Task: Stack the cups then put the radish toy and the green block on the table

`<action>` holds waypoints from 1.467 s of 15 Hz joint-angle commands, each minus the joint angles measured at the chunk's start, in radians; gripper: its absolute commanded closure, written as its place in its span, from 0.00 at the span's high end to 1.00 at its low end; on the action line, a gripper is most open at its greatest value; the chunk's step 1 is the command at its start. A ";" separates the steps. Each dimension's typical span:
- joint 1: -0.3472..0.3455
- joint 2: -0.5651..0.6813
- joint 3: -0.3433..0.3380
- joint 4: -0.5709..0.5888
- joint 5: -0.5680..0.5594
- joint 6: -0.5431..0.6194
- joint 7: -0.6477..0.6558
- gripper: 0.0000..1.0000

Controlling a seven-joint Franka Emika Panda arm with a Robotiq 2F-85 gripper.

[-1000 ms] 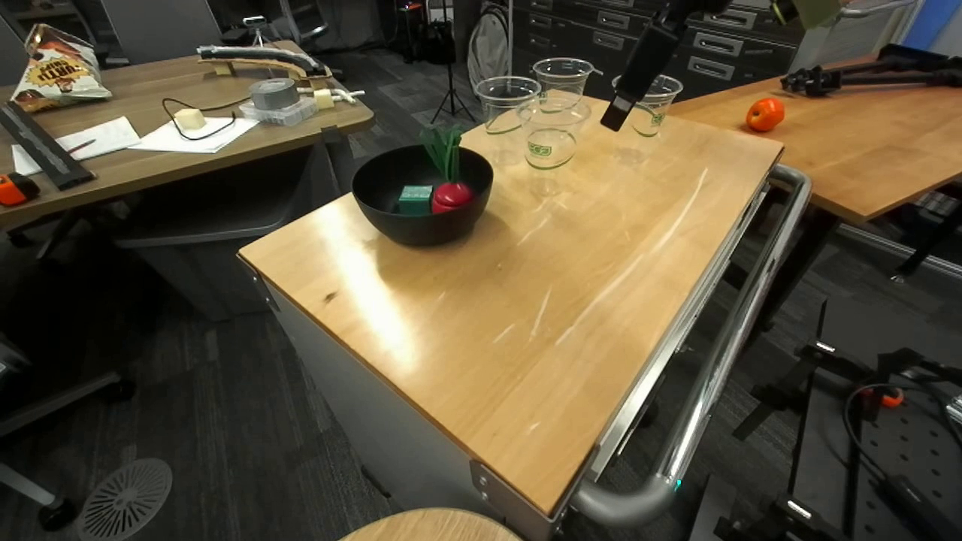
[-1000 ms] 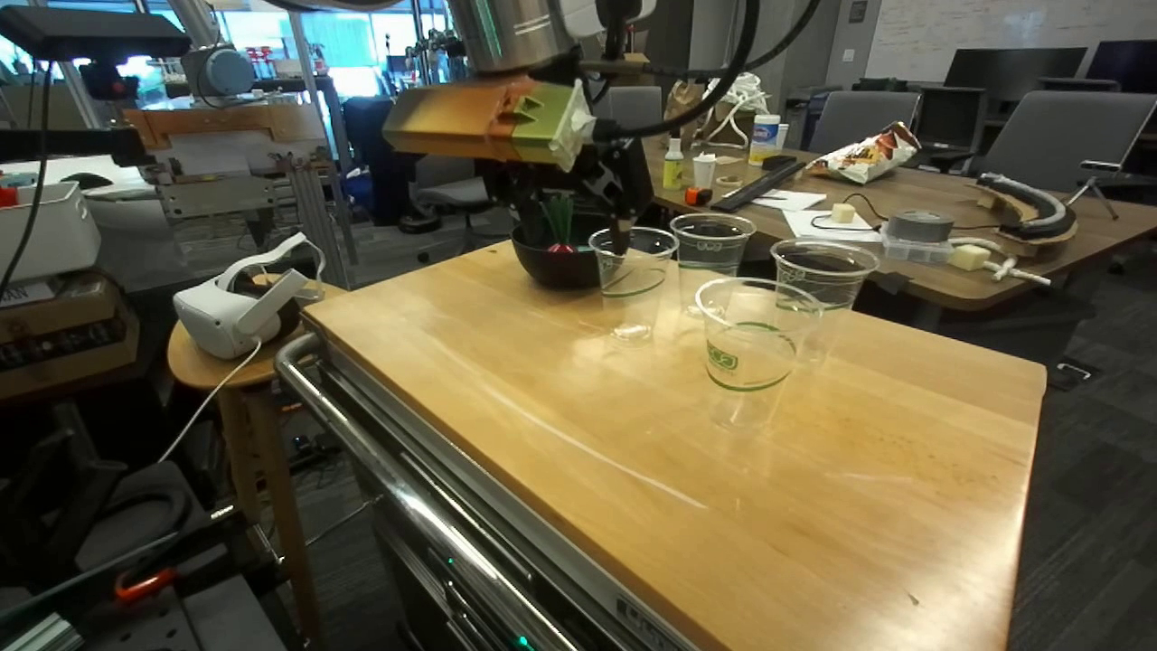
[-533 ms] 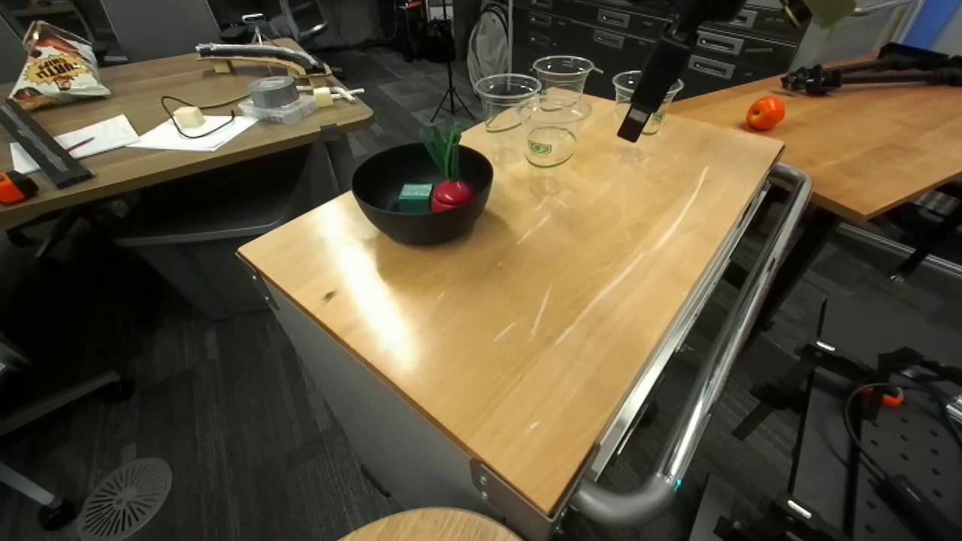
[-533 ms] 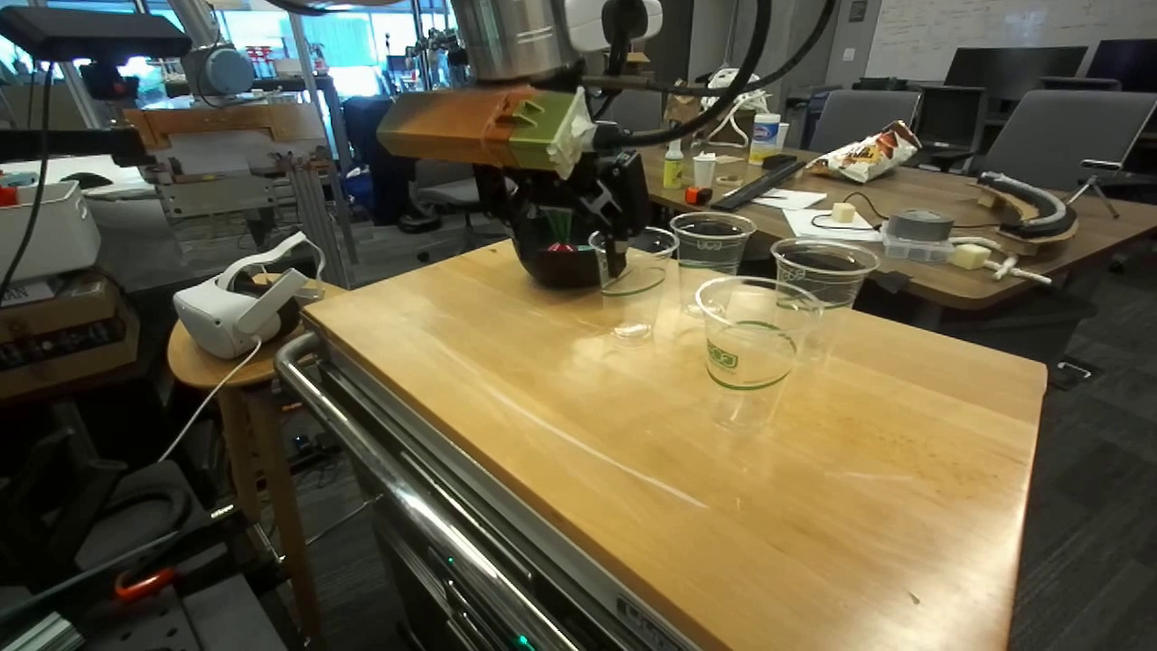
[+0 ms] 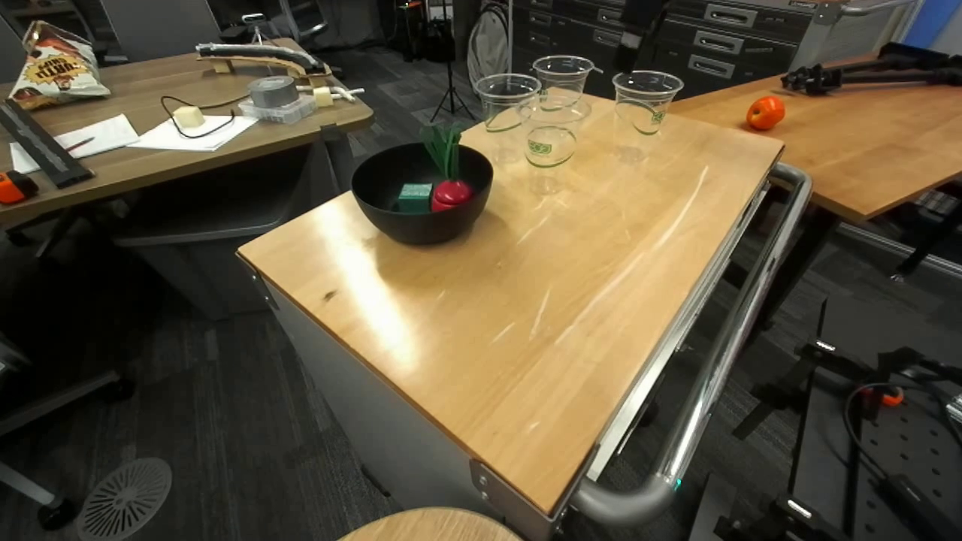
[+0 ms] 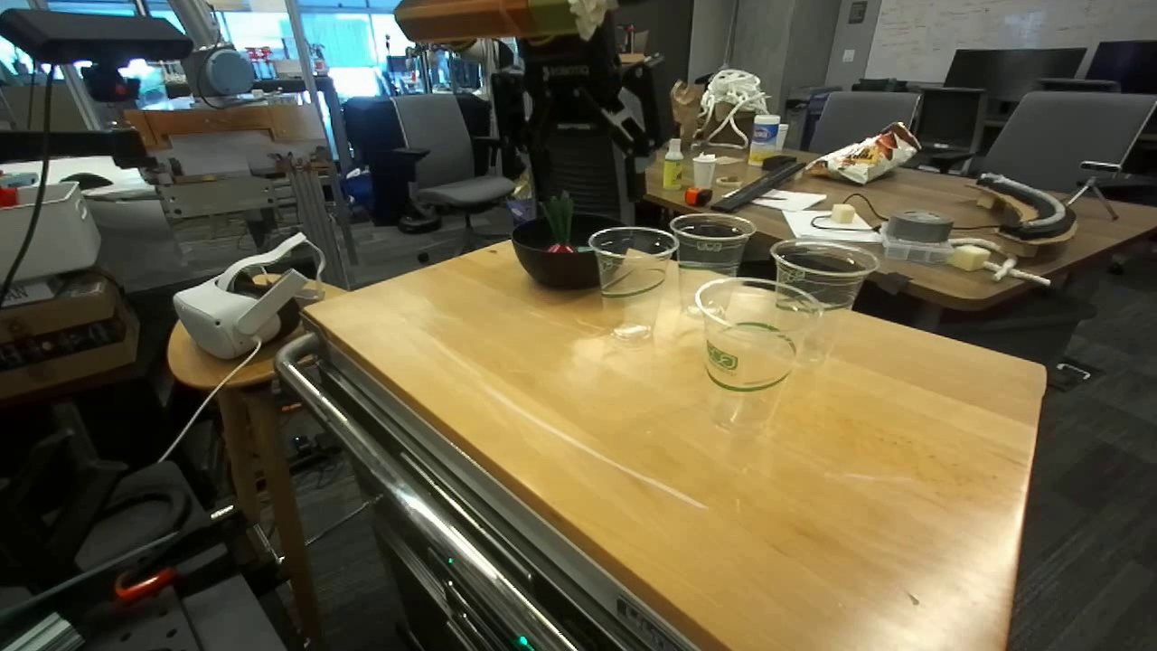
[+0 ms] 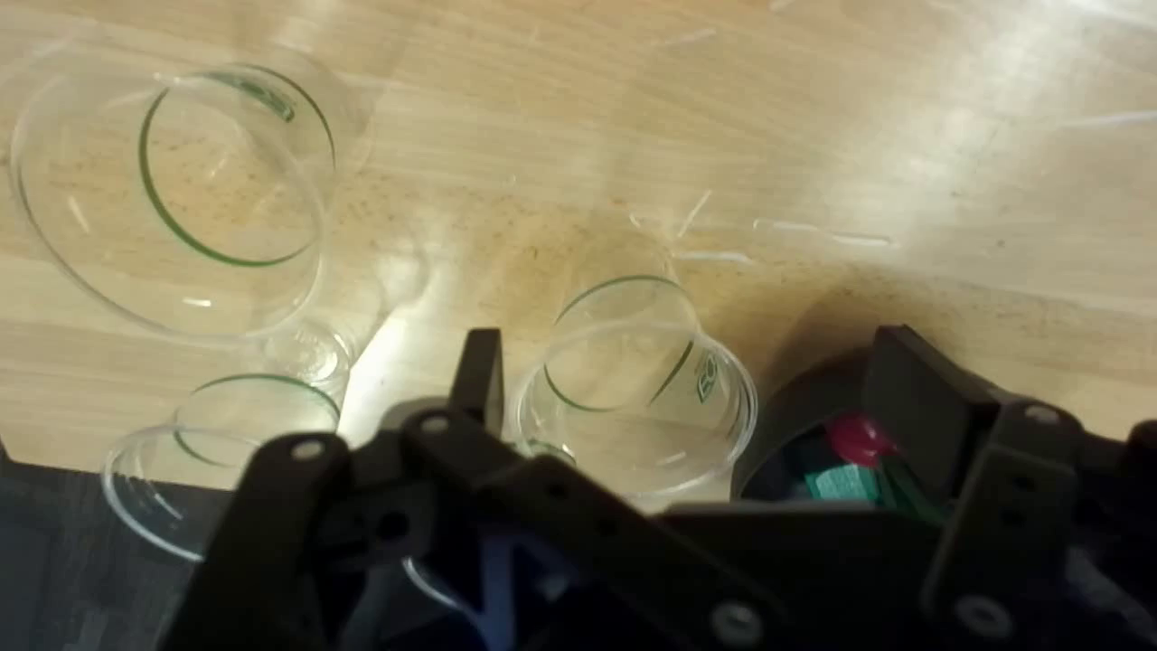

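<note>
Several clear cups stand upright and unstacked on the light-wood table. Cups in an exterior view: a near one, one behind it, one near the bowl and one beside that. The radish toy and green block lie inside the black bowl. The wrist view shows the radish toy and green block partly behind a finger. My gripper is open and empty, raised above the cups. A cup rim shows between its fingers, lower down.
A grey metal rail runs along one table edge. A stool with a white headset stands close by. A cluttered desk and another wooden table with an orange-red round thing stand around.
My gripper has risen from near the cup by the bowl to well above the table. The cups, the bowl and its contents have not moved.
</note>
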 commanded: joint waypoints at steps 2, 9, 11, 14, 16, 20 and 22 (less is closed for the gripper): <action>-0.009 0.021 0.028 0.044 0.002 0.010 0.055 1.00; -0.010 0.088 0.026 0.125 0.028 0.015 0.029 1.00; -0.010 0.101 0.018 0.159 0.051 -0.005 -0.012 1.00; -0.018 0.148 0.005 0.229 0.086 -0.010 -0.048 1.00; -0.027 0.198 -0.002 0.277 0.107 -0.021 -0.047 1.00; -0.065 0.305 -0.004 0.349 0.095 -0.038 -0.030 1.00; -0.084 0.345 -0.001 0.371 0.087 -0.045 -0.025 1.00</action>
